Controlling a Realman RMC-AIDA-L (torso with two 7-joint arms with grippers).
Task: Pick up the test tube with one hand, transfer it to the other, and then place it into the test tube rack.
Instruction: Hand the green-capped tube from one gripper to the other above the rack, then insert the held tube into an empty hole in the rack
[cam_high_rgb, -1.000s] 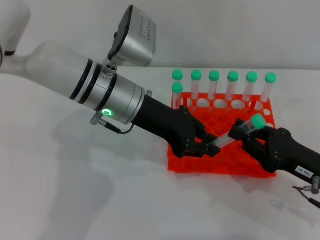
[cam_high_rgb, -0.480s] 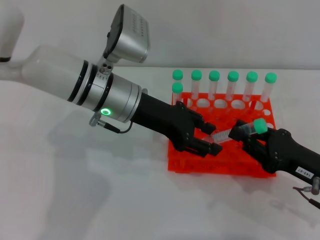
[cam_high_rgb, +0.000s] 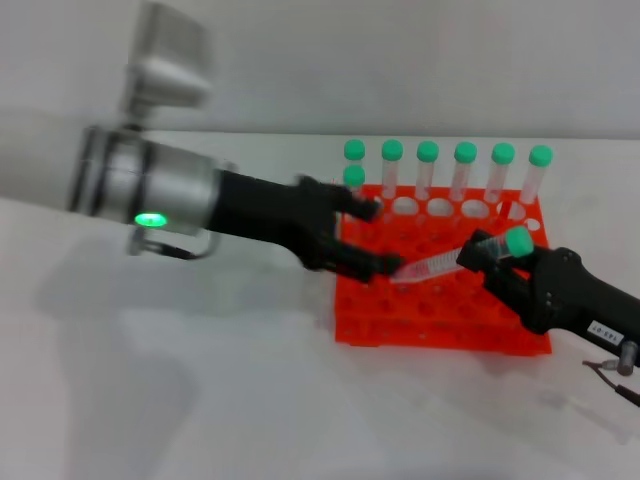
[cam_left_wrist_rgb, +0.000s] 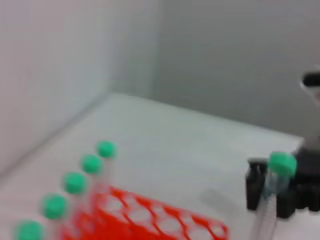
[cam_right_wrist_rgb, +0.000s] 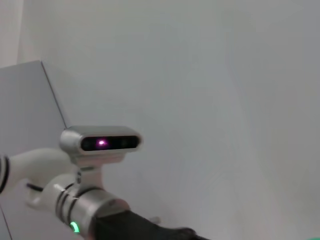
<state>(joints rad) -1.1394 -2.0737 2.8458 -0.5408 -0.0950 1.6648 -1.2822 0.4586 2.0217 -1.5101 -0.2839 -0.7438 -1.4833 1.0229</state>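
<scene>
One test tube (cam_high_rgb: 440, 264) is gripped near its cap by the right end effector (cam_high_rgb: 492, 262); the left end effector (cam_high_rgb: 372, 240) is released beside it, over the orange rack (cam_high_rgb: 440, 318) where seven capped tubes (cam_high_rgb: 427, 168) are seated.

Bright orange test tube rack (cam_high_rgb: 440, 310) — green-capped clear test tube (cam_high_rgb: 455, 260) — black right tool (cam_high_rgb: 492, 262).

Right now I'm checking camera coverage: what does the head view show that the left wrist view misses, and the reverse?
Only the head view shows the left gripper, jaws open and clear of the test tube, and the whole test tube rack. Only the left wrist view shows the wall corner behind the table. Both show the right gripper shut on the tube below its green cap, and the rack's row of capped tubes.
</scene>
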